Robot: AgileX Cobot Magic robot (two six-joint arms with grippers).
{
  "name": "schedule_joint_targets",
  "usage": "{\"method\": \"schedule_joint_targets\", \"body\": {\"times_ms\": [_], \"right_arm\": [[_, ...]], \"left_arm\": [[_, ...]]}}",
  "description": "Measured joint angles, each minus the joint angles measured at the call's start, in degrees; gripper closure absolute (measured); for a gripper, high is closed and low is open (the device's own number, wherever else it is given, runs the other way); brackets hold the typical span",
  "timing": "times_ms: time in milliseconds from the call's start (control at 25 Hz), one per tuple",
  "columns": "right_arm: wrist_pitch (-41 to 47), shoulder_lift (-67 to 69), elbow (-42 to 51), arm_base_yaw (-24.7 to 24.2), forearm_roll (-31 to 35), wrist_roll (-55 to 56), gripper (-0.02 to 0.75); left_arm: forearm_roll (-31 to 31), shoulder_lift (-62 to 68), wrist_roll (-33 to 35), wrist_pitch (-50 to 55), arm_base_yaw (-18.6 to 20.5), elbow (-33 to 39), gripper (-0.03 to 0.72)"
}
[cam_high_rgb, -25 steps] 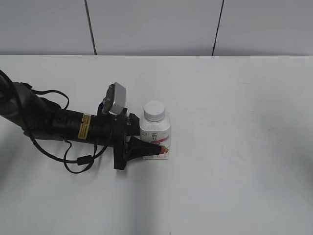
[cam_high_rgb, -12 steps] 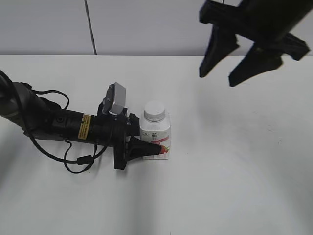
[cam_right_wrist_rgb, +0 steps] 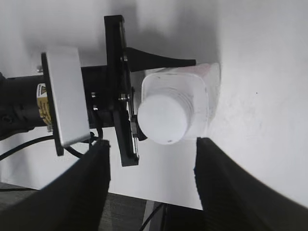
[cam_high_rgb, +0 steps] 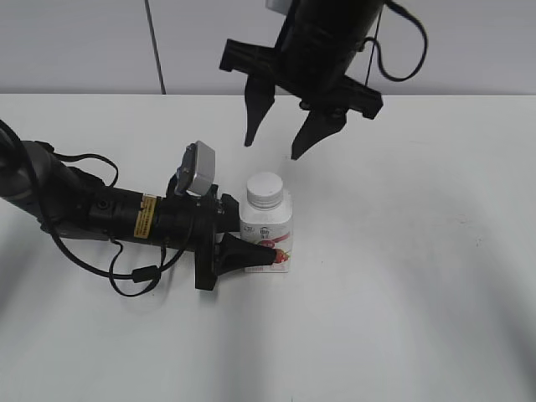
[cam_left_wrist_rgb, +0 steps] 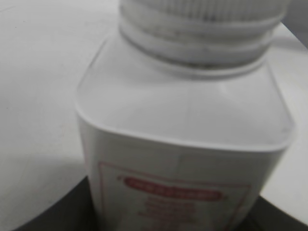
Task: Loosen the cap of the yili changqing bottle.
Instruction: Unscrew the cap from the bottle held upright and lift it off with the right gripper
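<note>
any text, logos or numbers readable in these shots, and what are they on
None can be read as words.
Bottle label, exterior view: a dark logo and a pink-red picture, too small to read.
Bottle label, left wrist view: a red banner holding print, with faint lines under it, too blurred to read.
Yellow sticker on the left arm: dark marks, too small to read; the right wrist view shows it partly hidden behind the silver camera.
Cap: plain white, no print seen.

One yili changqing bottle (cam_high_rgb: 268,228) with one cap (cam_high_rgb: 265,189), two grippers, left (cam_high_rgb: 243,243) and right (cam_high_rgb: 280,142).
</note>
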Motion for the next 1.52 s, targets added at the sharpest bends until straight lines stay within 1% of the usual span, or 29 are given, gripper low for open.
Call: {"method": "schedule_joint_targets", "body": {"times_ms": [200,520,1520], "right_arm": [[0.1,5.6,-3.9,2.0,-1.0,1.7,0.29],[0.1,6.9,-5.2,2.2,-5.3,4.3,0.29],[0.4,10.6,-5.2,2.8,-4.5,3.7,0.29]], "left_arm": [[0.0,0.0,0.0,0.0,0.0,0.0,0.312],[-0.2,0.0,0.0,-0.1,0.0,0.0,0.312],[-0.9,0.0,0.0,0.1,0.0,0.0,0.312]]}}
